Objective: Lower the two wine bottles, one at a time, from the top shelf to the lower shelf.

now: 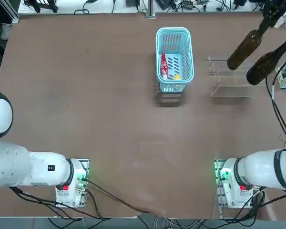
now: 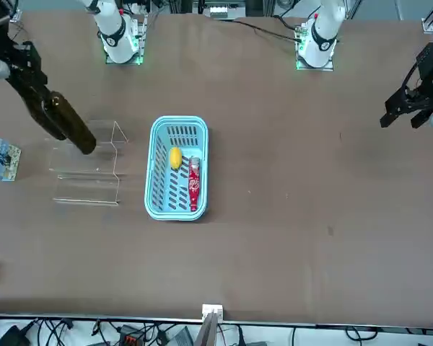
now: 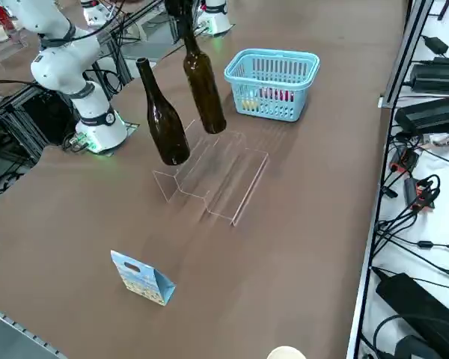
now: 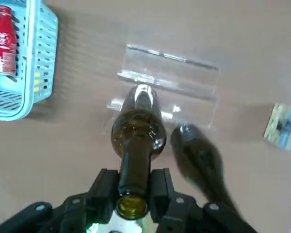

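Pincer [image 4: 135, 194] grips bottle neck [image 4: 135, 167]; basket [image 1: 189, 57] holds red bottle [image 1: 164, 67], yellow item [image 1: 177, 77].

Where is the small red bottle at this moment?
In the top view, the small red bottle lies inside the light-blue basket, at its left side, beside the yellow object.

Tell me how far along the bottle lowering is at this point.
Done: neither bottle looks settled on the lower shelf yet.
In hand: the right gripper grips one bottle by its neck over the stand; whether its base is clear of the shelf is hard to tell.
Left: set that one down, then lower the other bottle, which appears to stand ungripped on the top shelf.
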Robot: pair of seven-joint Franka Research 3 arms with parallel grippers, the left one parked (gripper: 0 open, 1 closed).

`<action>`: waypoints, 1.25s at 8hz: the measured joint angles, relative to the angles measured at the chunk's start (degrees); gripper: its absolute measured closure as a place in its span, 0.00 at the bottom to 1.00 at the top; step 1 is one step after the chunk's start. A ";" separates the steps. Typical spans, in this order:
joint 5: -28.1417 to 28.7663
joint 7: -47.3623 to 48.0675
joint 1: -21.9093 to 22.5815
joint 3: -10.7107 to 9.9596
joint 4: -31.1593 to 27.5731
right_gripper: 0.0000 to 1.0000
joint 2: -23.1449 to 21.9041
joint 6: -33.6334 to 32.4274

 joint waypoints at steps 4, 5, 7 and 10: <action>-0.01 -10.79 0.00 -1.00 8.59 0.62 12.79 6.24; -0.02 -12.01 -0.01 -1.21 9.28 0.62 15.01 7.82; -0.02 -12.78 0.22 -1.21 10.23 0.62 17.92 8.78; -0.02 -12.92 1.04 -1.20 10.28 0.62 19.61 8.74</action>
